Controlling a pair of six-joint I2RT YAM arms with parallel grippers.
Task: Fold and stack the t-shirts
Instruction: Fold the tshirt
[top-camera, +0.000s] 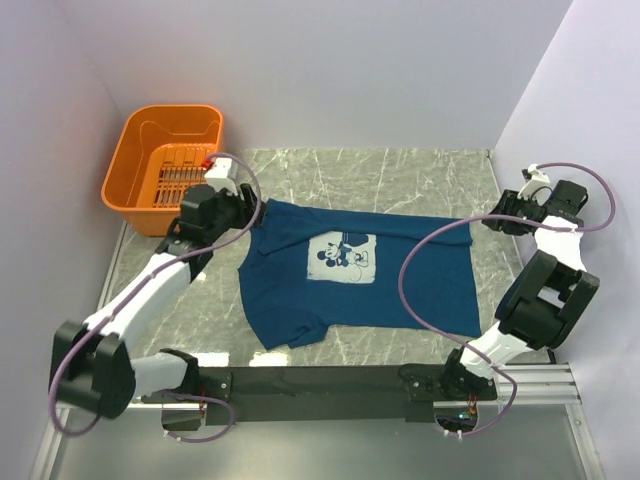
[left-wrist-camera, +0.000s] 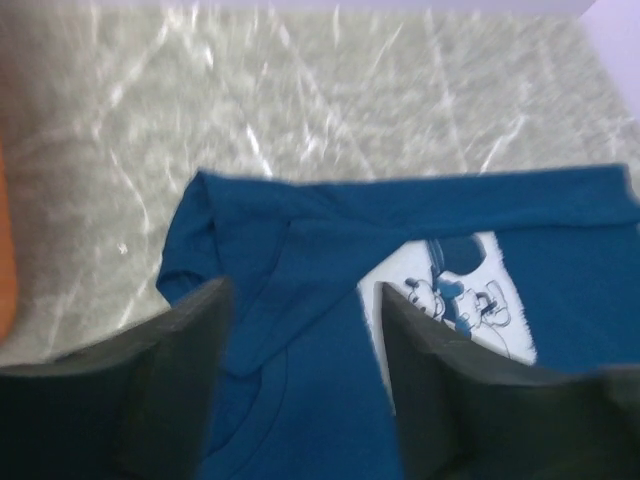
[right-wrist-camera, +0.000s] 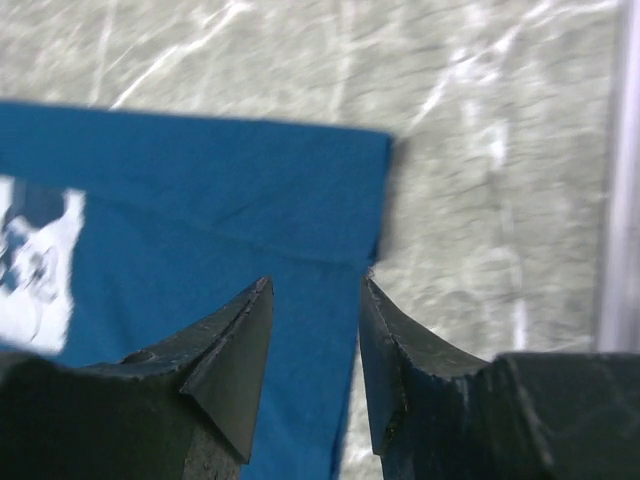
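A grey-green marbled surface fills the space between pale lilac walls. At its middle lies the dark navy-blue short-sleeved cotton t-shirt, spread out chest up, its neck toward 9 o'clock and its hem toward 3 o'clock (clock directions here follow the overhead view, with 12 o'clock at the far wall). Its 12 o'clock side is folded in over the body as a long band that runs from the shoulder to the hem corner. One sleeve sticks out toward 7 o'clock.

The orange plastic basket stands at the surface's 10 o'clock corner, apart from the shirt. The left arm reaches from 7 o'clock toward the shirt's neck end, and the right arm bends round from 5 o'clock to the hem's far corner. A lilac cable from the right arm loops above the shirt's hem half.

The pale light-blue rectangular print of a dark cartoon figure sits just under the folded band.

The left claw hangs over the collar and shoulder at the shirt's 10 o'clock corner, its fingers spread wide with only cloth lying flat beneath them. The right claw is at the hem's 2 o'clock corner, fingers apart, the hem's edge showing through the gap and nothing pinched.
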